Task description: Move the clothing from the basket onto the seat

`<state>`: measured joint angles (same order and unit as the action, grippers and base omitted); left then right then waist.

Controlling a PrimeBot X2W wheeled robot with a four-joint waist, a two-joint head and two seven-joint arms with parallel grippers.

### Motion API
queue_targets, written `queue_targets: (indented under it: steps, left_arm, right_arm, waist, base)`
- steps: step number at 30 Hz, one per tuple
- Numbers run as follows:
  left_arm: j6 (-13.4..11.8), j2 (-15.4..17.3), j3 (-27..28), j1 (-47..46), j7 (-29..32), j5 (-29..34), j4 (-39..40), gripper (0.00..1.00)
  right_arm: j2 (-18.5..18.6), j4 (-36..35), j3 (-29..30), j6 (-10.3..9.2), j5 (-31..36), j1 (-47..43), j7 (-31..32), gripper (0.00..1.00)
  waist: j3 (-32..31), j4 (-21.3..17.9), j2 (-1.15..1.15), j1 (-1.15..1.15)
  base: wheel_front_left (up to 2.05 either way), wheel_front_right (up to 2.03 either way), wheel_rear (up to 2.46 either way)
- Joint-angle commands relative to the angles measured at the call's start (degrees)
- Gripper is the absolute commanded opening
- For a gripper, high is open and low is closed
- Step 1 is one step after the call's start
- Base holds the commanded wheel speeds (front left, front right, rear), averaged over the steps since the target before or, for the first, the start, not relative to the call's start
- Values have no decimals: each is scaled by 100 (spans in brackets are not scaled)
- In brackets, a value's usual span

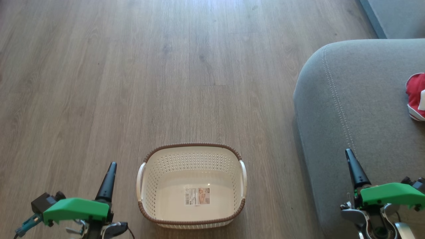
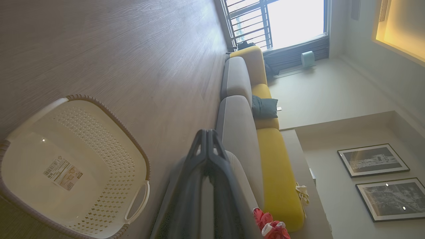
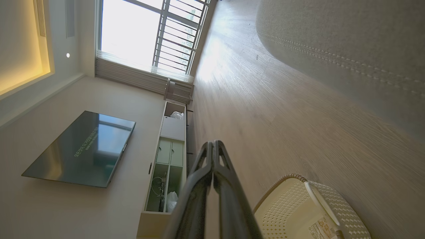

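The cream perforated plastic basket (image 1: 192,145) with a brown braided rim holds only its label (image 1: 197,196). The red fabric clothing with white trim (image 1: 415,96) lies on the large grey upholstered seat (image 1: 358,109). Left gripper (image 1: 112,168) and right gripper (image 1: 350,158): fingers pressed together, empty. Transfer appears complete.

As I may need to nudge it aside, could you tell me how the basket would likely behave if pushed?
The basket holds nothing but a label sticker and has perforated plastic walls, so it is probably light. On the smooth wood floor it would likely slide rather than tip, given its low, wide shape.
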<state>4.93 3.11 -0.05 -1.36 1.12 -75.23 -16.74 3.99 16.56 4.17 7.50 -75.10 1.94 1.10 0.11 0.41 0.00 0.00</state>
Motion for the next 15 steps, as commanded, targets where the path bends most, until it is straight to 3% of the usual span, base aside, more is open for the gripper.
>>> queue_targets:
  steps: [1, 15]
  left_arm:
    - [56, 26, 189, -359, 49, -166, 220, 0]
    - [172, 22, 428, -428, 306, -1081, 249, 0]
  right_arm:
    - [12, -214, -37, -1, -170, 301, 70, 0]
    - [-41, -238, 97, -1, -1082, 370, 323, 0]
  waist:
    - [0, -2, 0, 0]
    - [4, -24, 0, 0]
  base:
    - [0, 0, 0]
    - [0, 0, 0]
